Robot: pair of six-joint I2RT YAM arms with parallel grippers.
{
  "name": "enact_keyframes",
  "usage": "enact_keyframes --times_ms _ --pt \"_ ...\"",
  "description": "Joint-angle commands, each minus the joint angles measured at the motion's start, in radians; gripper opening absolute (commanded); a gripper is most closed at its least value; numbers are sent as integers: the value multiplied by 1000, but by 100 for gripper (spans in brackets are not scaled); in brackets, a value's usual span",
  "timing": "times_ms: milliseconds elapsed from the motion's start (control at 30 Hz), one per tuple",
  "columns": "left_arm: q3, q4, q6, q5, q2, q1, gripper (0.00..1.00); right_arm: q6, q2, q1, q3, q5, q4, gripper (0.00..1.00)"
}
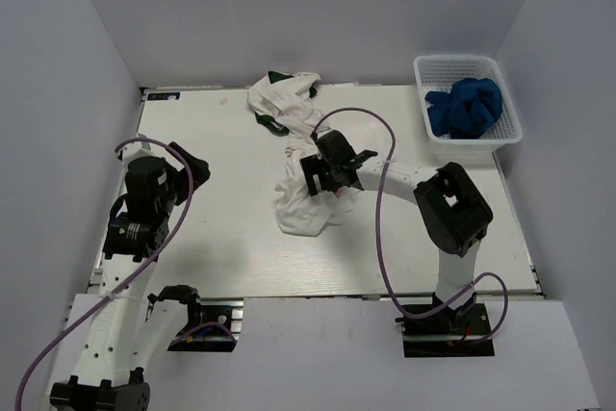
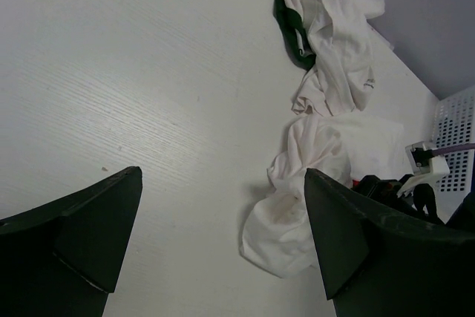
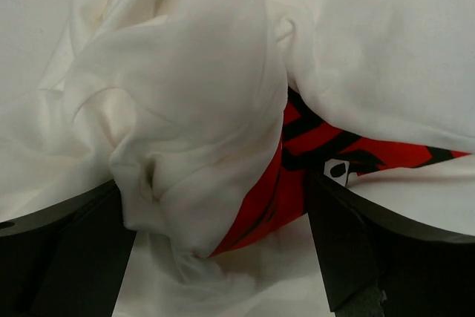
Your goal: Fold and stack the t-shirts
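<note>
A crumpled white t-shirt with red print (image 1: 300, 207) lies at the table's middle. My right gripper (image 1: 316, 180) is pressed down into it. In the right wrist view the jaws (image 3: 215, 250) stand wide open, with a bunch of white cloth (image 3: 185, 124) and the red and black print (image 3: 297, 161) between the fingers. A white t-shirt with dark green parts (image 1: 284, 101) lies crumpled at the back centre. A royal blue t-shirt (image 1: 465, 108) sits in the basket. My left gripper (image 1: 195, 166) is open and empty over bare table at the left (image 2: 223, 235).
The white mesh basket (image 1: 467, 66) stands at the back right corner; its edge shows in the left wrist view (image 2: 456, 128). Grey walls enclose the table on three sides. The white tabletop (image 1: 221, 141) is bare left of the shirts.
</note>
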Motion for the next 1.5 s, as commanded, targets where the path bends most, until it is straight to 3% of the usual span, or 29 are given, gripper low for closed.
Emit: enact_keyframes --times_ms 0,100,133,167,233,267,333,500,667,900,1100,1267,1467 --pt "-11 -28 -16 -17 3 -3 100 14 59 -3 8 18 68 90" --pt "-11 -19 -16 -17 12 -3 100 20 93 -3 -4 18 95 90" --pt "-11 -19 -16 -17 21 -3 100 26 101 -2 -12 15 100 86" --pt "-11 -19 -16 -8 21 -3 100 29 108 0 -12 9 108 63" --pt "-2 -19 -16 -8 21 -3 100 47 92 1 -20 -1 108 43" --pt "-2 -19 -16 -8 21 -3 100 49 78 0 -29 -17 118 20" --pt "-11 -10 -16 -8 12 -3 100 38 -17 -2 -50 -40 156 0" --pt "-11 -10 -7 2 12 -3 100 5 -223 -11 -26 123 175 0" --pt "-11 18 -7 14 12 -3 100 -78 -387 -23 69 422 201 0" --pt "-31 51 2 23 35 -3 100 -310 -459 -135 209 653 344 0" --pt "-64 98 11 41 26 -3 100 -380 -375 -348 443 632 307 0" --pt "-55 107 11 41 35 -3 100 -329 -141 -500 684 543 159 0" --pt "-55 107 11 23 73 -3 100 -330 59 -666 947 408 95 0"
